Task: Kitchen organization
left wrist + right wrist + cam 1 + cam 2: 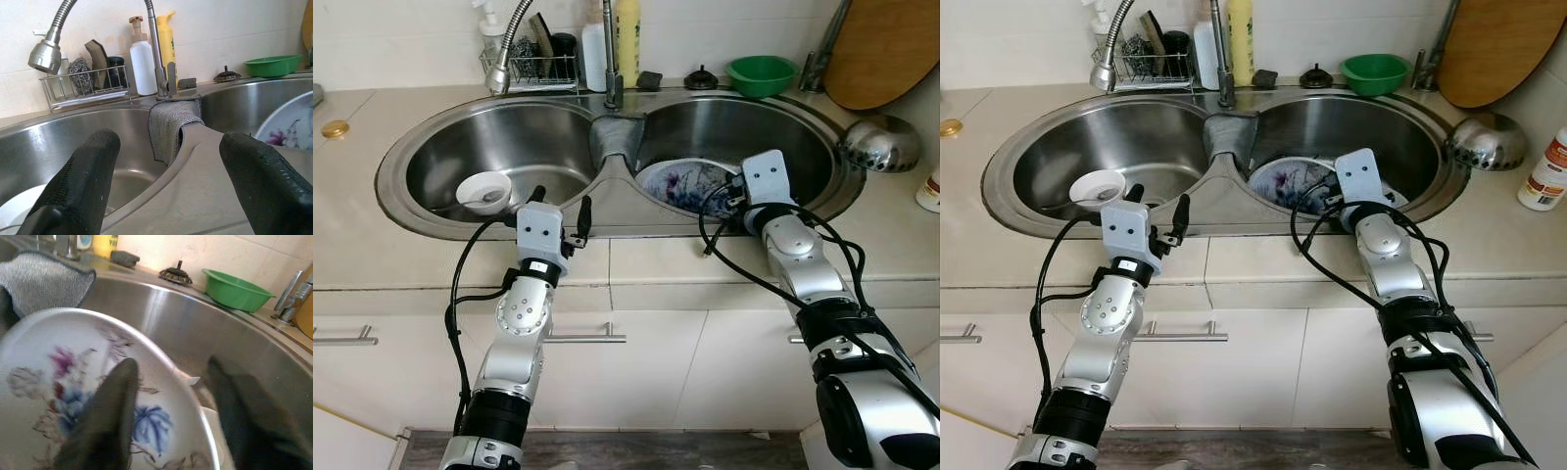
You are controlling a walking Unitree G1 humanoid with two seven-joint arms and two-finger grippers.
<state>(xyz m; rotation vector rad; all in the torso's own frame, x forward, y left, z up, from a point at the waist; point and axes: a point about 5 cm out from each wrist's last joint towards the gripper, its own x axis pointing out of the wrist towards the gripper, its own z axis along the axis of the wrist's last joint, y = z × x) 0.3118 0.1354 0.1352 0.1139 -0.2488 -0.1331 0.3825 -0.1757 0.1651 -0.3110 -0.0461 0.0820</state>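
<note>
The double sink [440,157] is brushed steel, shiny but with a soft grain; the faucet [155,46] is polished metal, and the spray hose [62,13] is ribbed metal; the cloth [168,127] on the divider is grey woven fabric, matt and a little rough; the plate [58,382] looks like glossy white ceramic with a printed flower pattern; the green bowl [234,289] looks like smooth plastic; the cutting board [886,49] is wood with a low sheen; the left gripper [166,191] has black fingers [83,181] with a fine textured matt surface; the countertop [352,235] is pale and smooth.

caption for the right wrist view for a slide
Open right gripper straddling the rim of a floral plate in the sink's right basin.
</note>
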